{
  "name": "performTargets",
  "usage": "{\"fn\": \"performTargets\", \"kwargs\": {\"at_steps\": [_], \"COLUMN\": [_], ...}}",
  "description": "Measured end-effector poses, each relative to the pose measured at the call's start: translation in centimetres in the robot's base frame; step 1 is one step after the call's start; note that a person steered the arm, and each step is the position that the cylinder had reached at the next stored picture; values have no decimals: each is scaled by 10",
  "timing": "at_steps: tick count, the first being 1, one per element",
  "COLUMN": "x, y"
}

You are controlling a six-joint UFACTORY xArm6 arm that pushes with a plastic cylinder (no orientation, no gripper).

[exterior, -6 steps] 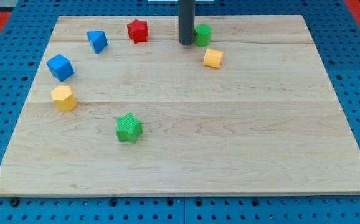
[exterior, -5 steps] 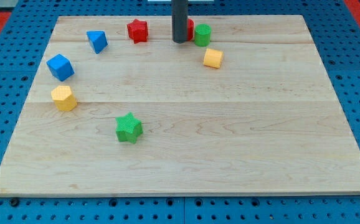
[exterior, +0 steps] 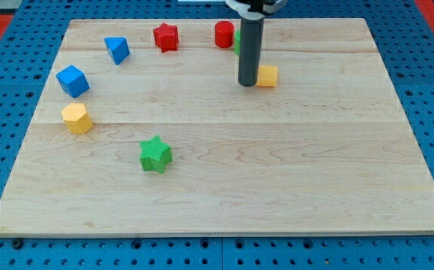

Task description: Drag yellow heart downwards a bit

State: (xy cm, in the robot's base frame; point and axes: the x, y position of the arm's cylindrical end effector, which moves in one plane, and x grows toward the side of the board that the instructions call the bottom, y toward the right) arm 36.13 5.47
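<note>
The yellow heart (exterior: pixel 269 76) lies in the upper middle of the wooden board (exterior: pixel 224 187). My tip (exterior: pixel 247 84) rests on the board right against the heart's left side, and the rod hides the heart's left edge. A green cylinder (exterior: pixel 236 42) sits just above, mostly hidden behind the rod.
A red cylinder (exterior: pixel 224 34) and a red star (exterior: pixel 166 37) lie near the top edge. A blue triangular block (exterior: pixel 116 49), a blue cube (exterior: pixel 73 80) and a yellow hexagon (exterior: pixel 76 118) are at the left. A green star (exterior: pixel 155 154) is lower left of centre.
My tip has moved down and right from beside the green cylinder to the heart's left side. The heart has shifted slightly right and down. The red cylinder is now uncovered.
</note>
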Motion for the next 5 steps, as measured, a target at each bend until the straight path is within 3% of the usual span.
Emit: {"fn": "performTargets", "kwargs": {"at_steps": [1, 2, 4, 5], "x": [-3, -7, 13, -7], "y": [12, -24, 24, 39]}}
